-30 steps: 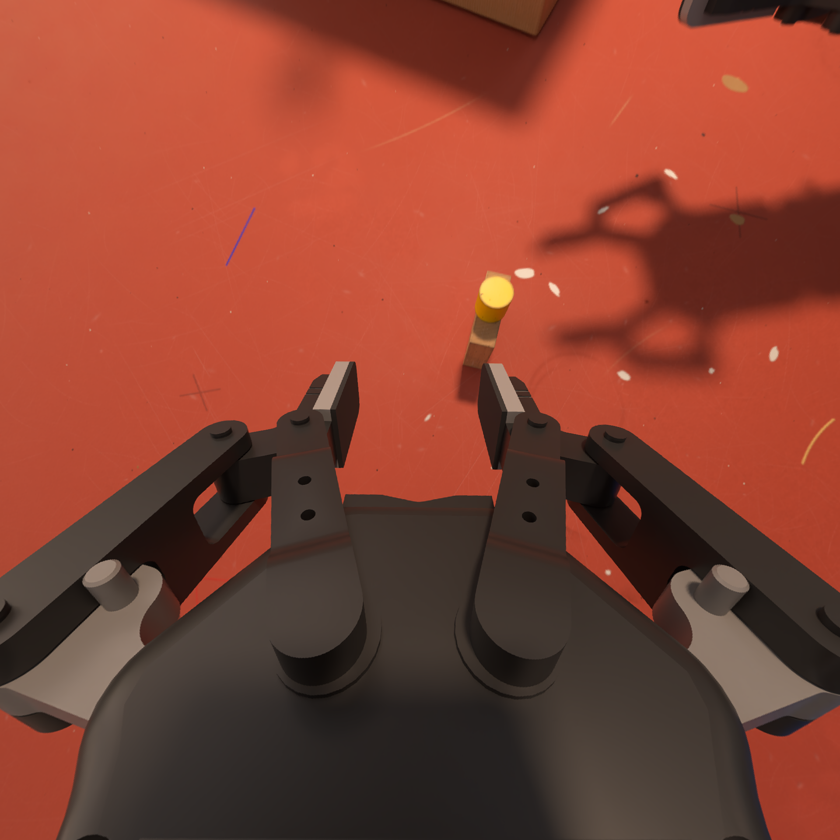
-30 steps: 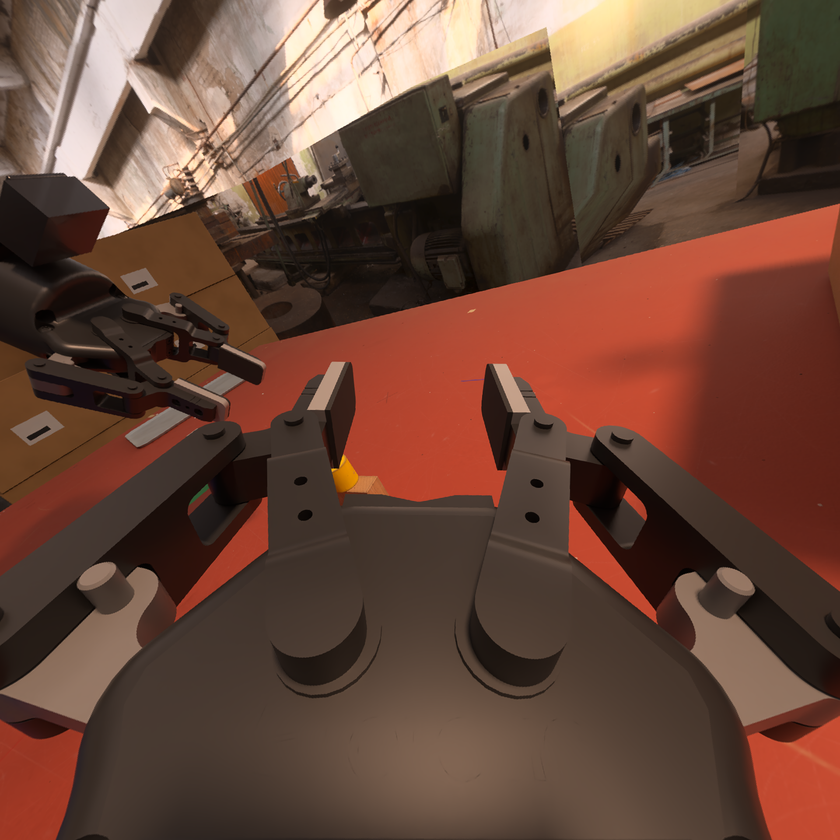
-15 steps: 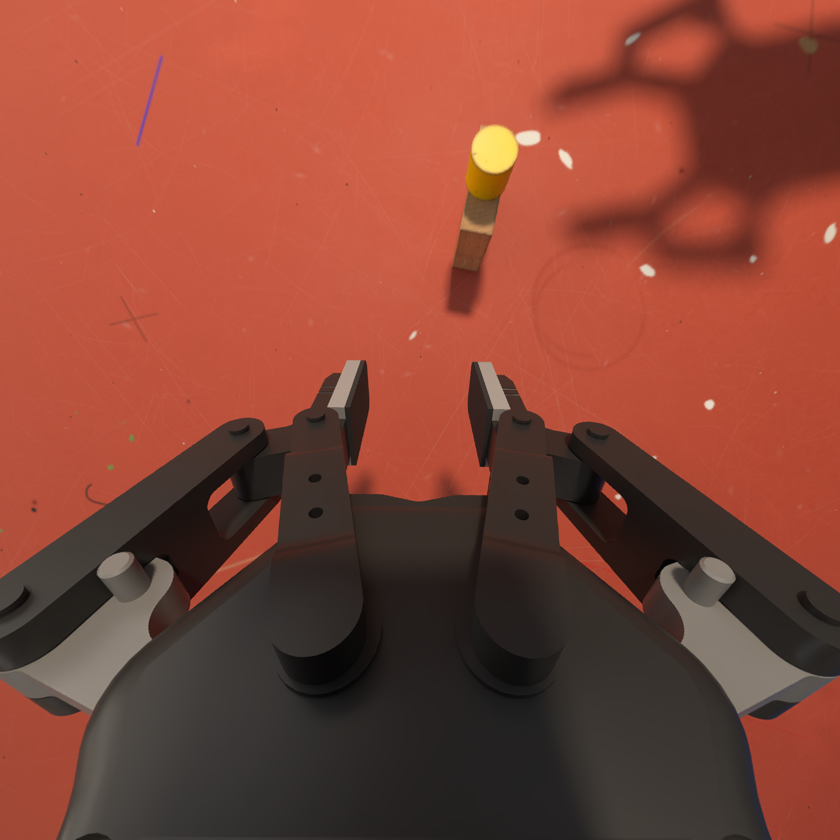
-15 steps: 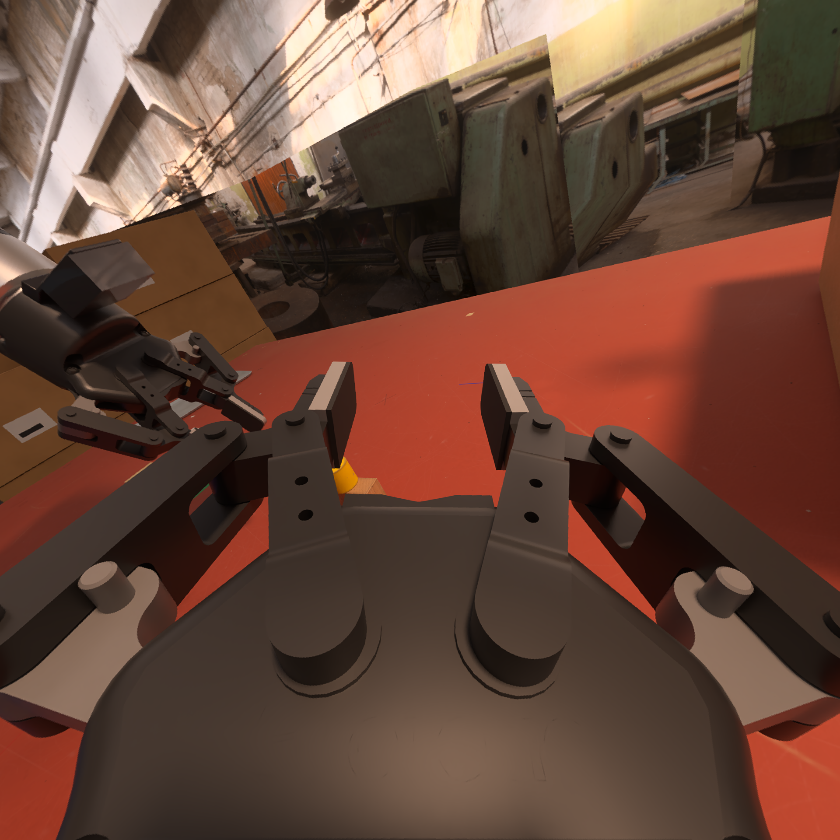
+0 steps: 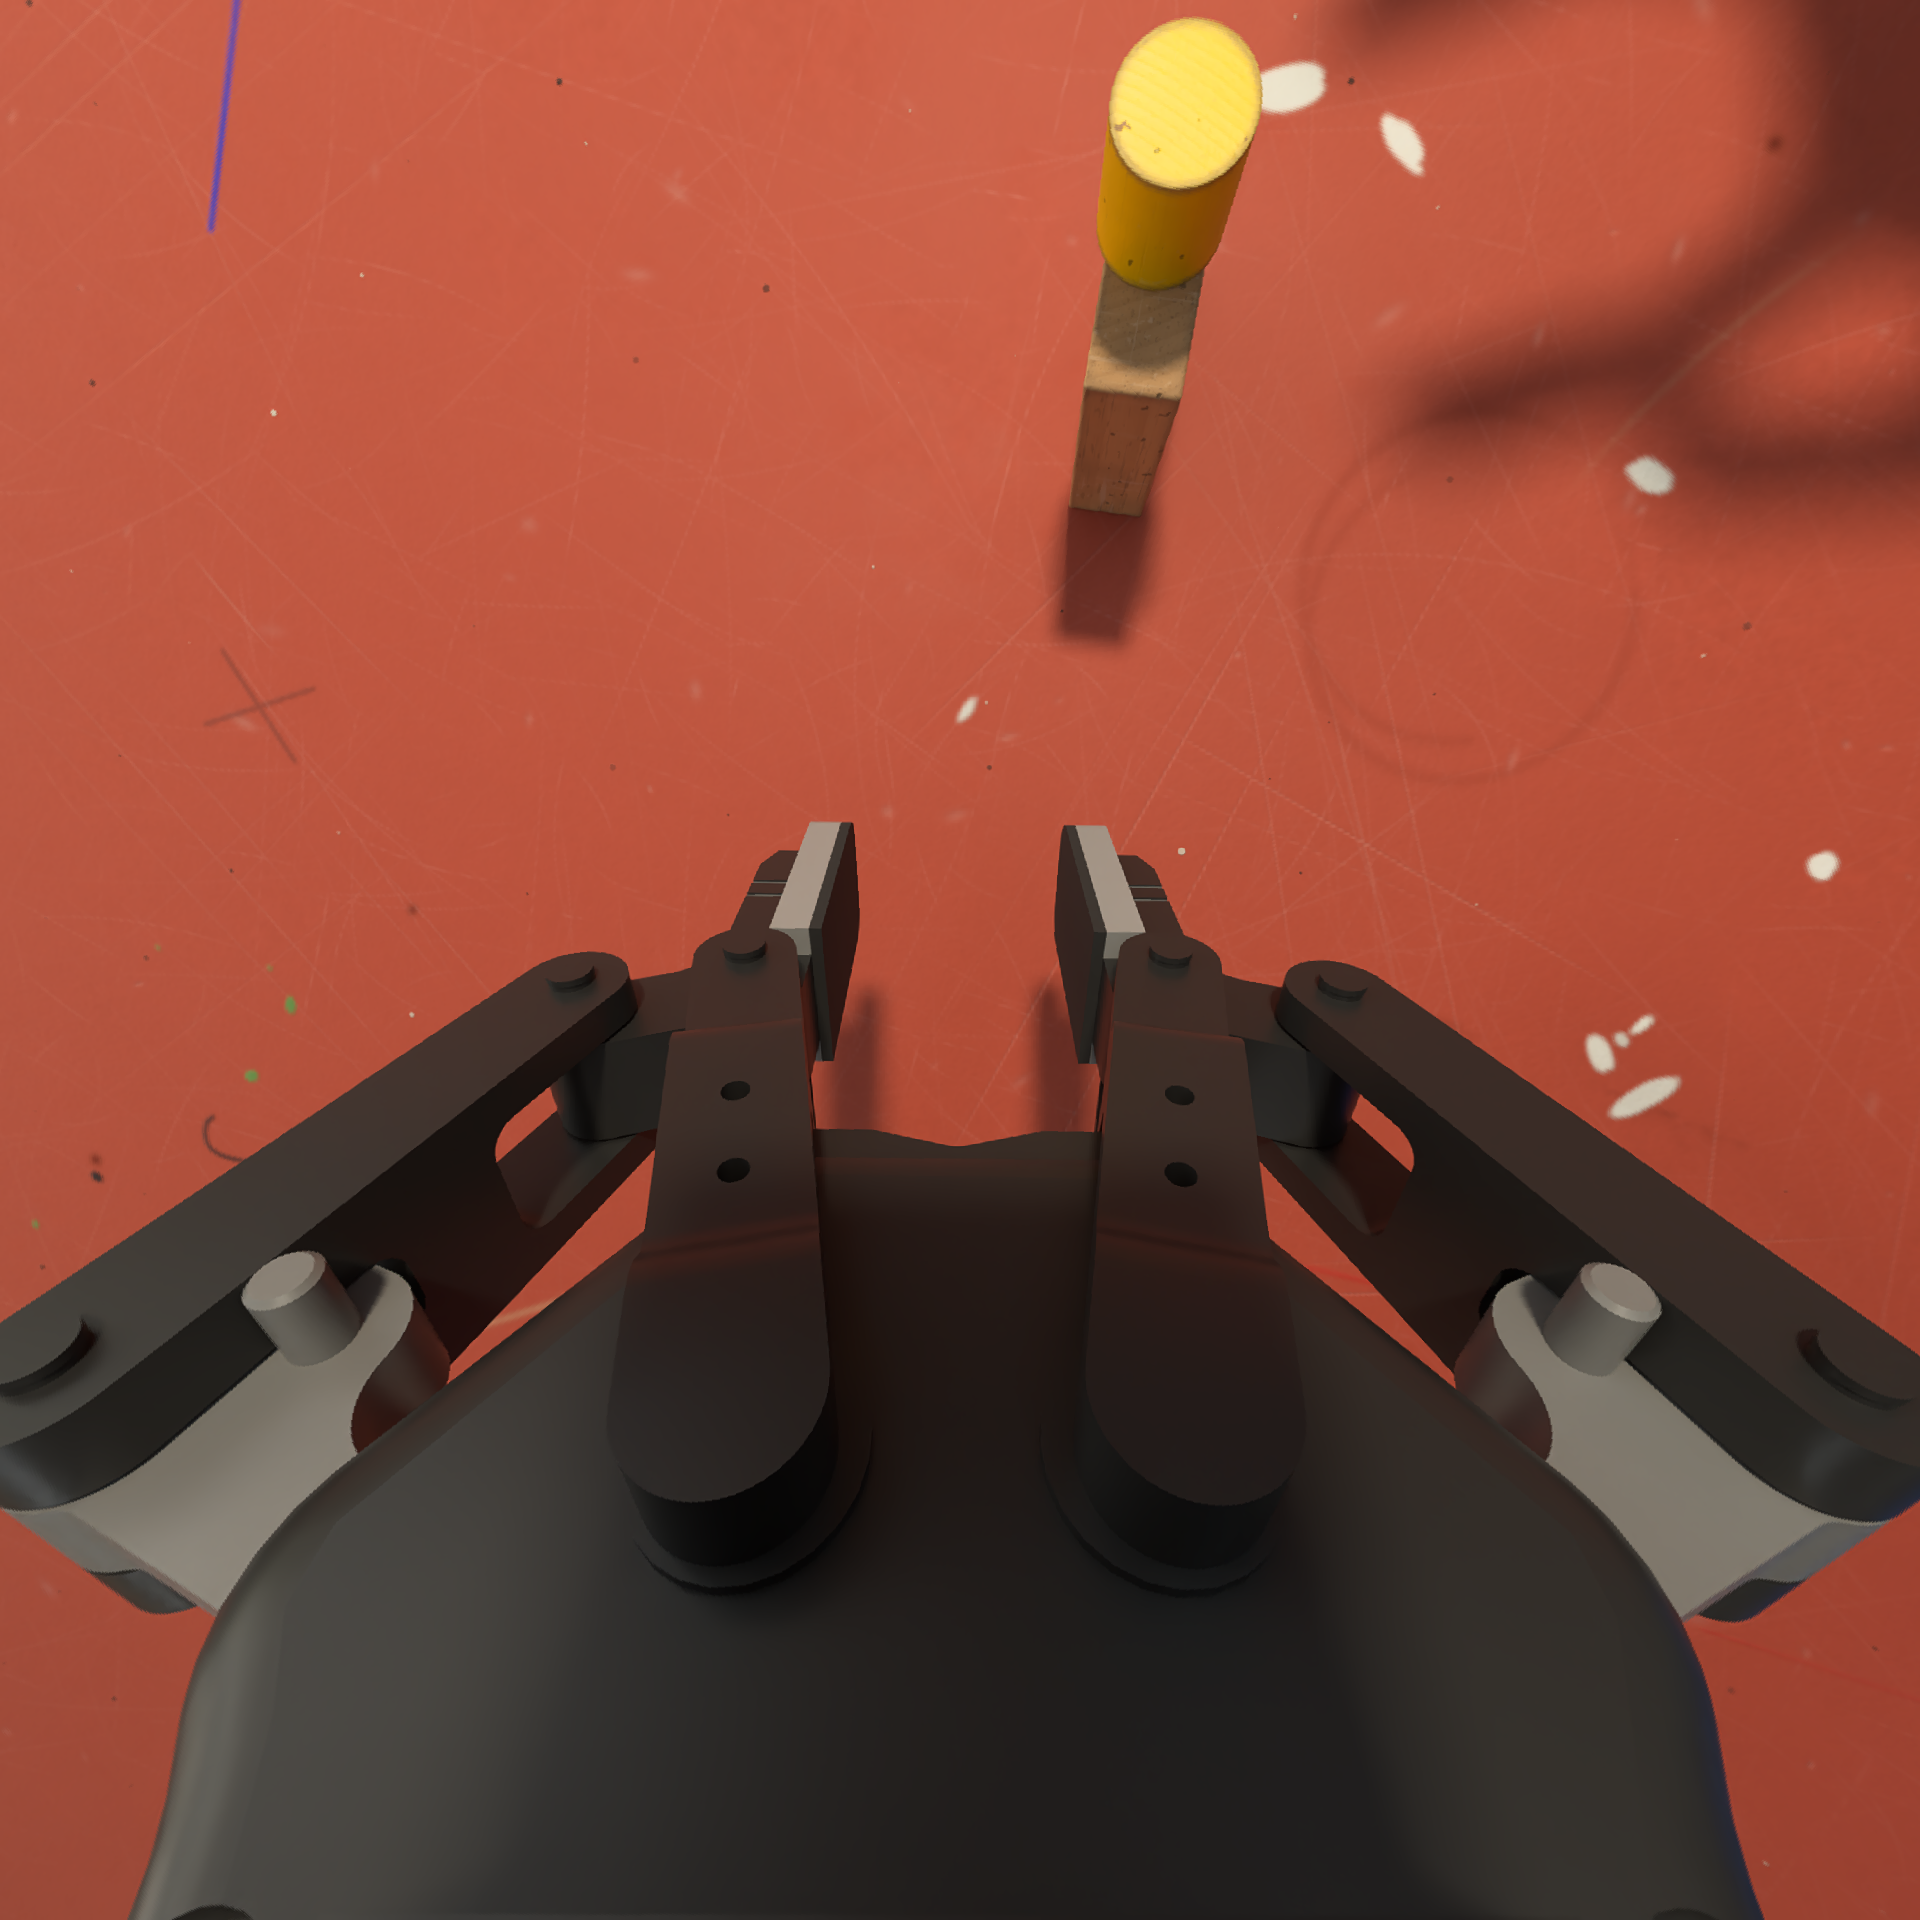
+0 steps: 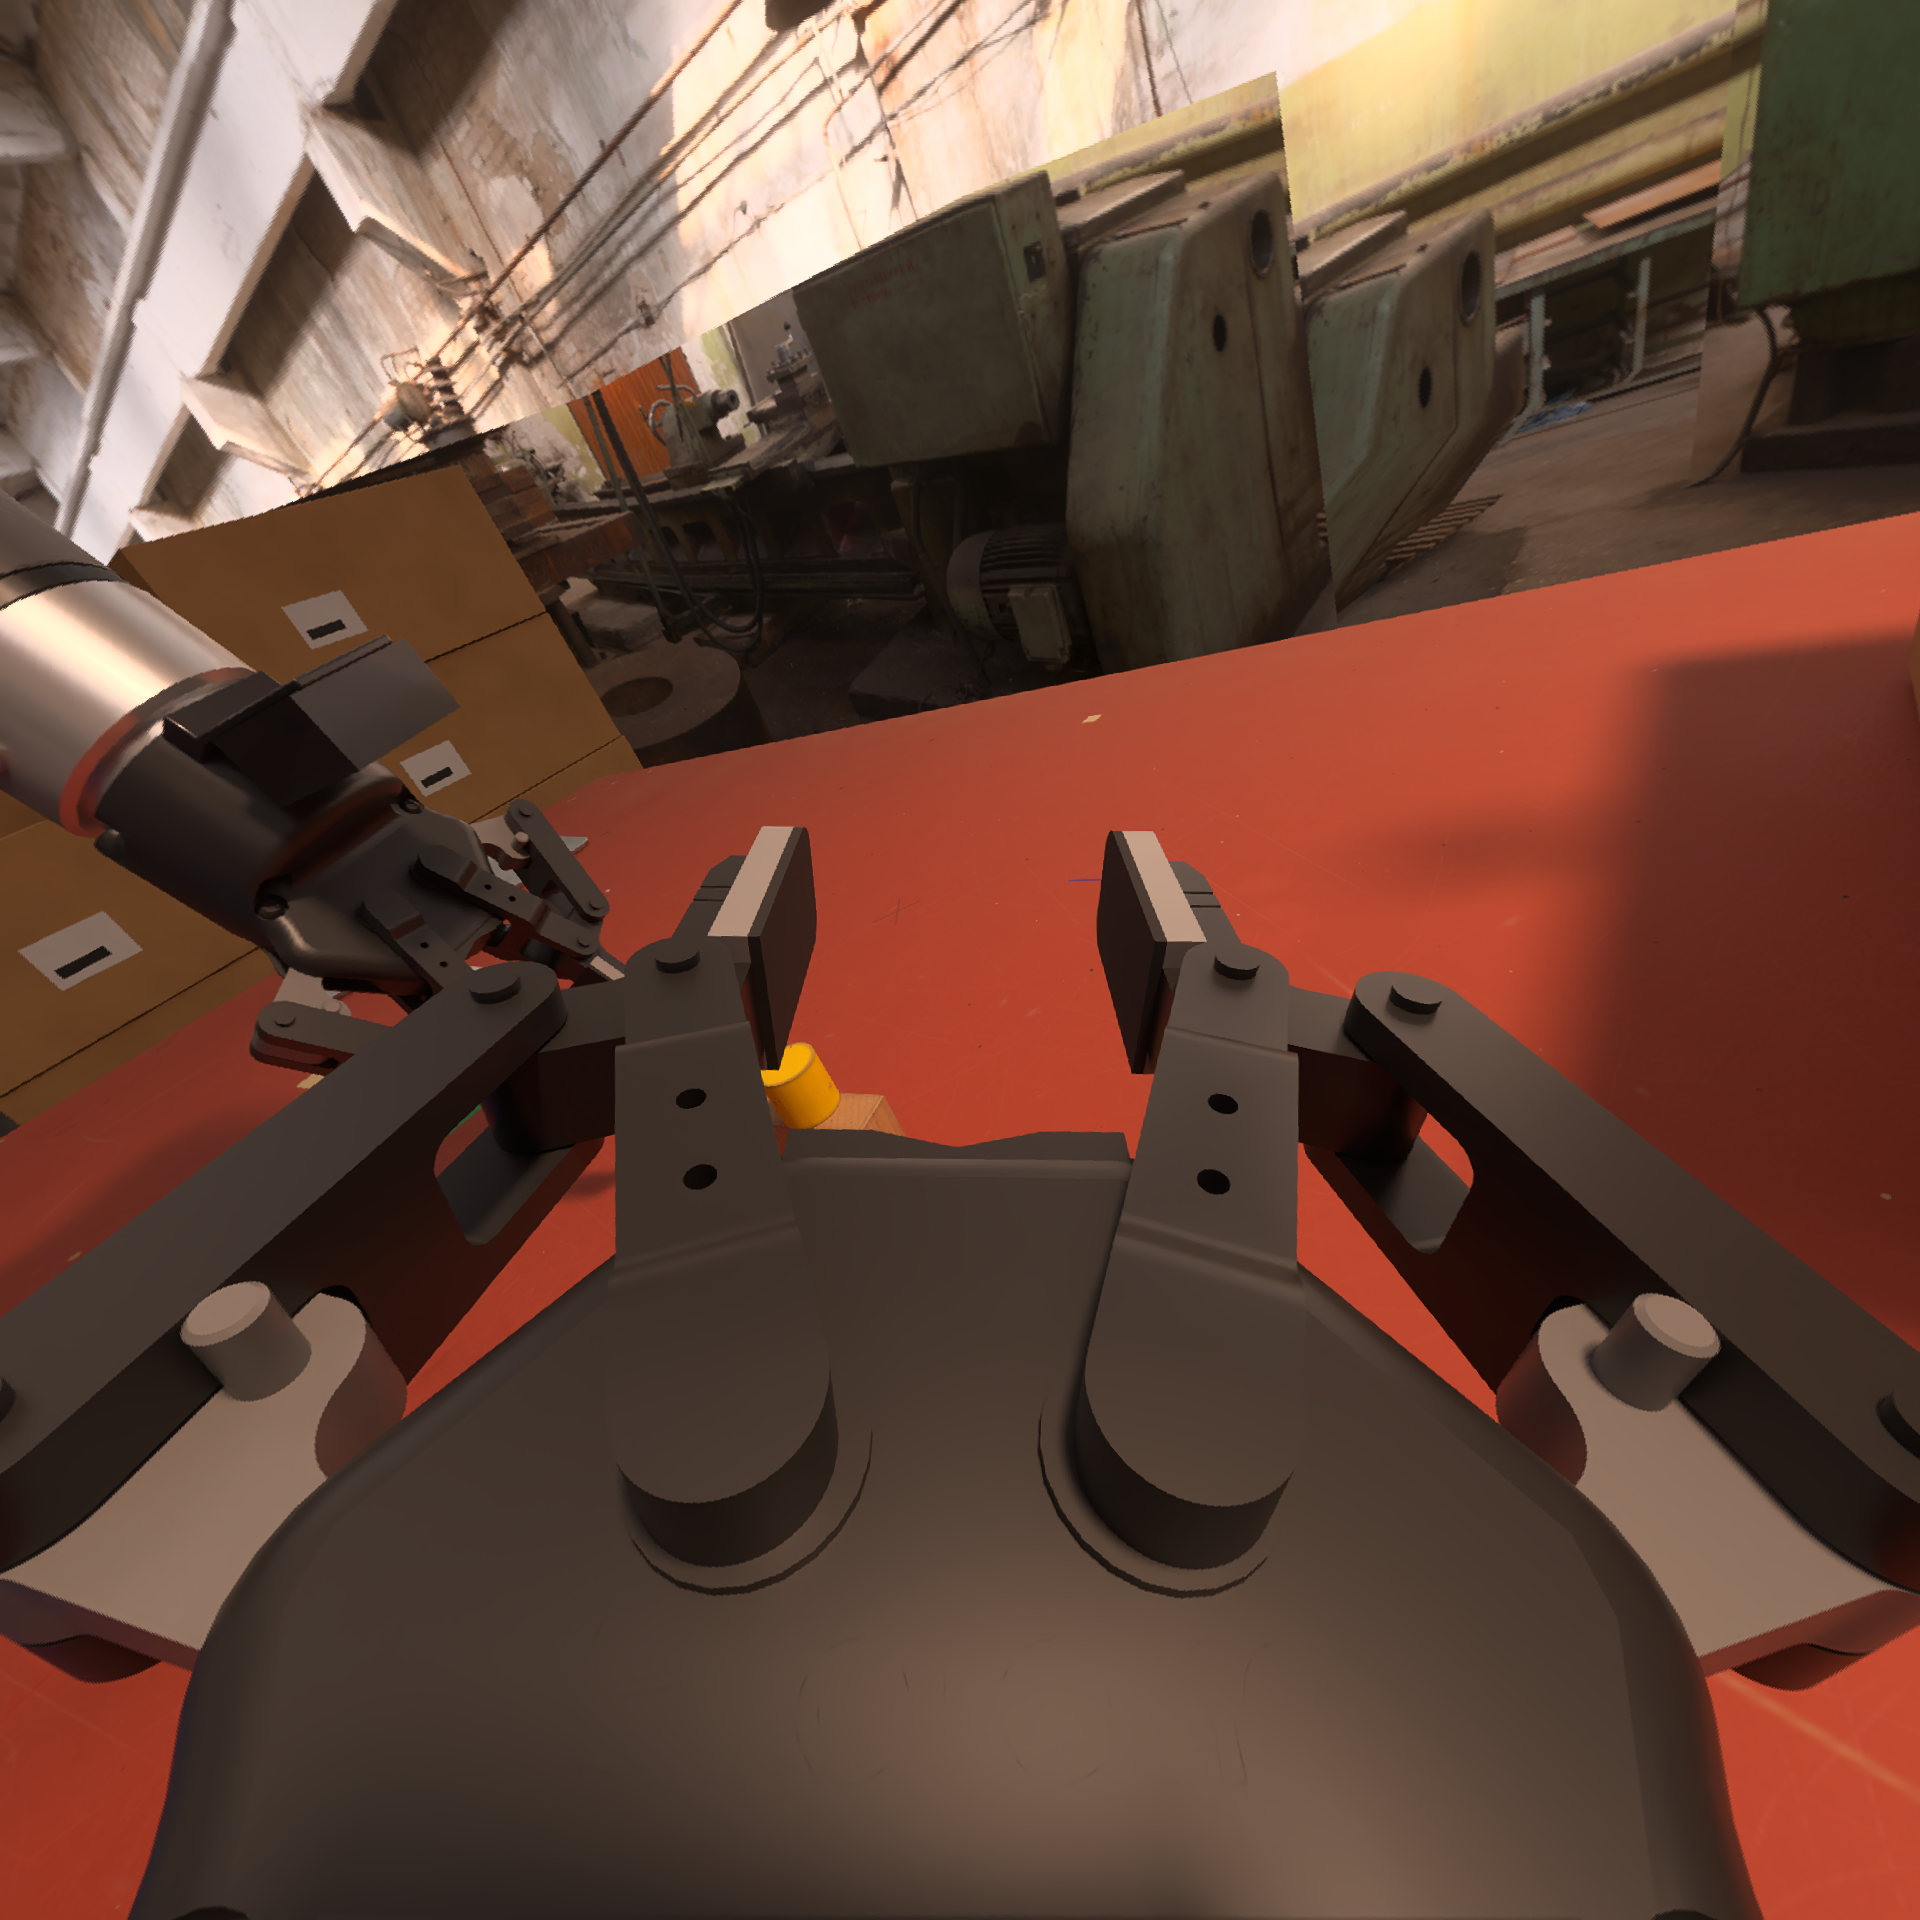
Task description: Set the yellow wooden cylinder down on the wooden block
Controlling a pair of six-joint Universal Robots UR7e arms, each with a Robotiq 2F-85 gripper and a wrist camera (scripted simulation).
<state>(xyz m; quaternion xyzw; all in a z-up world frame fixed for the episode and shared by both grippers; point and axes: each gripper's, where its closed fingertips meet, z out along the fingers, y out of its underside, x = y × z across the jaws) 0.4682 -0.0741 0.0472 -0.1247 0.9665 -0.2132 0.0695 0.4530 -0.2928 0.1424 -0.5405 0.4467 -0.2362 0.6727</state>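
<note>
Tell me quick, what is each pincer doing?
Left pincer: open, holding nothing.
Right pincer: open, holding nothing.

The cylinder (image 5: 1174, 156) stands upright on the block (image 5: 1132, 395), which stands on the table (image 5: 520, 520). Boxes (image 6: 312, 665) lie at the table's far left edge.

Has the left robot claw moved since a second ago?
Yes. In the right wrist view, the left gripper has swung down and rightward against the brown cardboard boxes, ending nearer the yellow wooden cylinder standing on the wooden block.
</note>
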